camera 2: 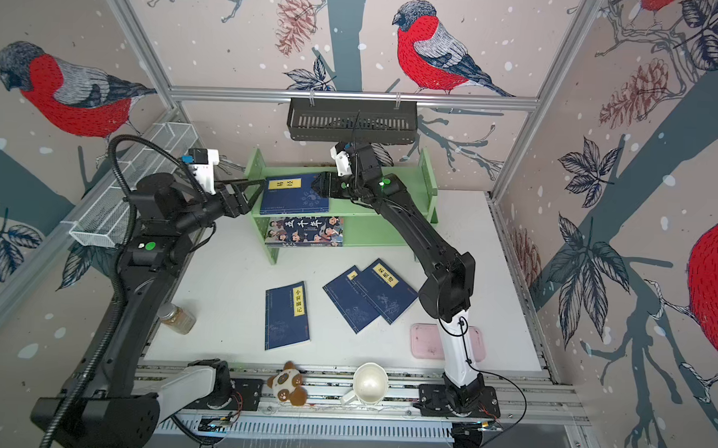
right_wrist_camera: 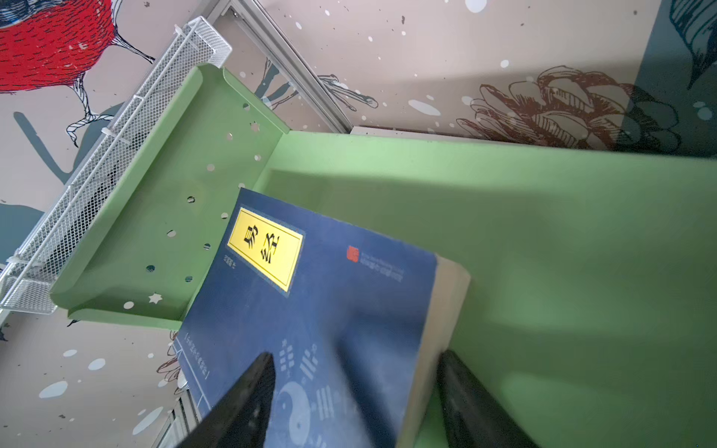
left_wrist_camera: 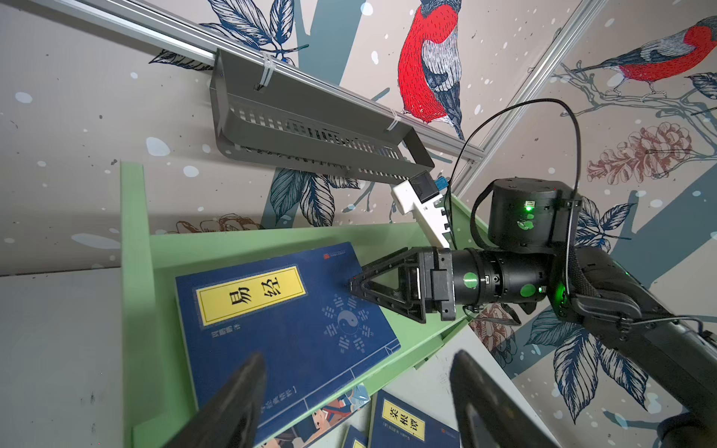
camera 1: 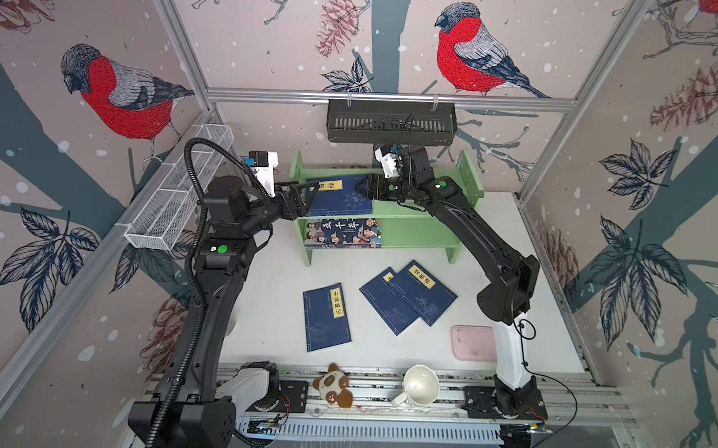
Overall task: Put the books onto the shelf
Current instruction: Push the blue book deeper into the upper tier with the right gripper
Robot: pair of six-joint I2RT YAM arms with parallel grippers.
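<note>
Both arms are reaching in, folks! The left arm [camera 1: 217, 293] climbs from its base and bends at the elbow. The left wrist [camera 1: 266, 217] lies almost level, and the left jaws are spread wide, pointing across at the right jaws. The right arm [camera 1: 469, 230] arches up and over, right wrist [camera 1: 409, 185] level. The right jaws are parted too, tips facing the left jaws, near them but apart.

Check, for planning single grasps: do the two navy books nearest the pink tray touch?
Touching. Both top views show the upper book overlapping the lower book, hiding part of its label.
</note>
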